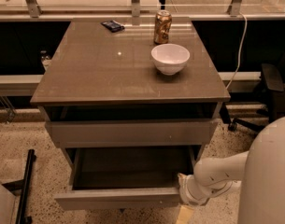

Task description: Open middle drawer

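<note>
Camera view, nearest part: the robot's white body (268, 171) fills the five o'clock corner, and its pale arm (217, 171) reaches toward nine o'clock and ends in the pincer (184, 209). The pincer sits at the three o'clock end of the middle drawer's front panel, right against it; it is wide open, but whether it is holding the panel cannot be told. The middle drawer (128, 199) stands pulled well out from the cabinet at the six o'clock side of the view, with its dark inside open to view. At nine o'clock from it, a black bar (24, 185) lies on the speckled floor (20, 139). Just above the open drawer, the drawer front (130, 132) of the one above sits slightly forward of the cabinet, with a dark gap between it and the counter (100, 64). On the counter, toward two o'clock from its middle, a white bowl (170, 58) stands upright. At twelve o'clock from the bowl and just beside it stands a can (162, 26). A small dark packet (112, 25) lies at nine o'clock from the can, well apart from it, near the far edge. Beyond the counter, a white cable (239, 50) hangs down at two o'clock, and part of a dark chair (268, 87) shows at three o'clock.
</note>
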{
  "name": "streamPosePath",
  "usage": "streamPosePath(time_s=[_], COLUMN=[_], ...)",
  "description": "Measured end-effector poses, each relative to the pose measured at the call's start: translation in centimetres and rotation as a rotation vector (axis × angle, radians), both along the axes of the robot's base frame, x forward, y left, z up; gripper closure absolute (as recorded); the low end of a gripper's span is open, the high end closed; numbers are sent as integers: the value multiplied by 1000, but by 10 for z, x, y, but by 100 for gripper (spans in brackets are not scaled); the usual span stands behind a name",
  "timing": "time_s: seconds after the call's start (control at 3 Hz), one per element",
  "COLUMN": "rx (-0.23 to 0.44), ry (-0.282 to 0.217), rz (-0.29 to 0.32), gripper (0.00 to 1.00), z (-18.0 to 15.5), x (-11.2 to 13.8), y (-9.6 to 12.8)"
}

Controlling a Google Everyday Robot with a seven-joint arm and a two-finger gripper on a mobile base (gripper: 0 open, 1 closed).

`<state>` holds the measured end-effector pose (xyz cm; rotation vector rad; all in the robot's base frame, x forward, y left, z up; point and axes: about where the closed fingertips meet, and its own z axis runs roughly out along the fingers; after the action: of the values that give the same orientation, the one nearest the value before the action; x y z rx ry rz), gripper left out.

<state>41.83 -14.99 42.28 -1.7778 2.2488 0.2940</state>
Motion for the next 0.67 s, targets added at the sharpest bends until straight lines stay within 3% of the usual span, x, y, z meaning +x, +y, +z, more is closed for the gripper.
streamPosePath(time_s=[0.33,0.67], rx=[-18,-41], ry=[0,31], rz=[33,76], gripper=[0,3], z=[3,-3], x=[-13,-34], y=[-3,-8])
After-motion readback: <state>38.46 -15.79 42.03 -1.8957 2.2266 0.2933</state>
